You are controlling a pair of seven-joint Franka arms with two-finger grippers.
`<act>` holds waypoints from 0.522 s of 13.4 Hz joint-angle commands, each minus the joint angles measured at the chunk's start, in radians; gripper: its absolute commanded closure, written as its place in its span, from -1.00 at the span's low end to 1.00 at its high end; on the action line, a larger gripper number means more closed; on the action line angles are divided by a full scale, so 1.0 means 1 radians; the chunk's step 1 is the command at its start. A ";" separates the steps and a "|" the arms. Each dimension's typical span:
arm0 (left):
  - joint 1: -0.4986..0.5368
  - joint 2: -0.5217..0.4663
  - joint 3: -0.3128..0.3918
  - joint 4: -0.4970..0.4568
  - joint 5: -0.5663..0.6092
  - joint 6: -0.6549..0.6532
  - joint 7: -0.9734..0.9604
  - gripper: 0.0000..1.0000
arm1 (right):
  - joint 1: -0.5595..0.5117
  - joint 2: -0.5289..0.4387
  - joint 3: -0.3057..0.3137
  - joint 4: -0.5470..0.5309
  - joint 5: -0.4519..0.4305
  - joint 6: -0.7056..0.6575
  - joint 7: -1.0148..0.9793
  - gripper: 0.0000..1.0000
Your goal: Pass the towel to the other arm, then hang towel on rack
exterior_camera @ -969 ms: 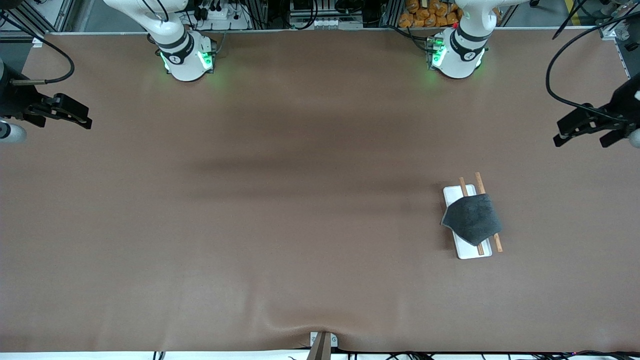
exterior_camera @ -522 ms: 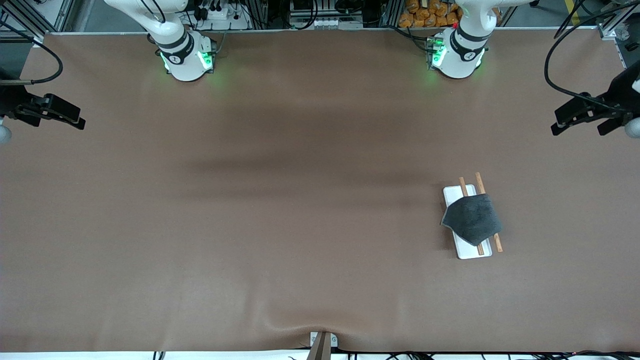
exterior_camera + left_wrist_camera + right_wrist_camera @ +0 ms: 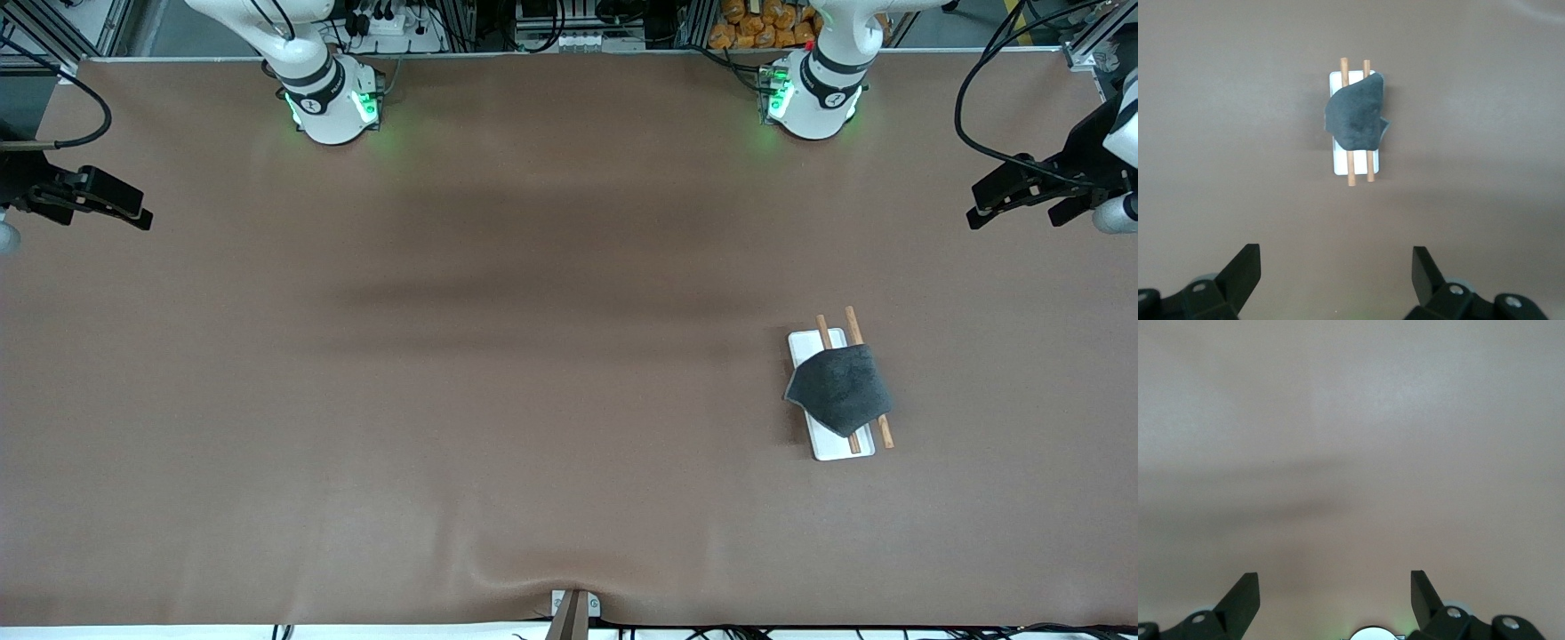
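Towel: the dark grey towel (image 3: 839,388) lies draped across both rods of the rack, covering their middle; one corner hangs past the edge of the white base toward the right arm's end of the tabletop. In the left wrist view the towel (image 3: 1355,120) shows the same drape, with a small fold sticking out at one side.
Rack: the rack (image 3: 827,444) stands on the tabletop toward the left arm's end, with two thin brown rods running parallel over a white rectangular base. The rod ends stick out past the towel at both ends of the rack (image 3: 1355,163).
Left hand: the left hand (image 3: 1013,203) is up in the air over the left arm's end of the tabletop, well apart from the rack. Its two dark fingers stand wide apart with nothing between them, as the left wrist view shows (image 3: 1336,270).
Right hand: the right hand (image 3: 111,203) hangs over the right arm's end of the tabletop, well apart from rack and towel. Its fingers are spread wide and hold nothing (image 3: 1335,597).
Tabletop: the brown tabletop (image 3: 498,356) carries only the rack with the towel on it.
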 commanded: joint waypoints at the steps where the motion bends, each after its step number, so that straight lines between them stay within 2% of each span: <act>1: -0.015 -0.054 0.012 -0.046 0.039 -0.002 -0.015 -1.00 | -0.020 -0.014 0.012 0.000 0.012 -0.006 0.008 -1.00; 7: -0.010 -0.058 0.003 -0.037 0.066 -0.002 -0.017 -1.00 | -0.022 -0.012 0.010 0.000 0.012 -0.006 0.008 -1.00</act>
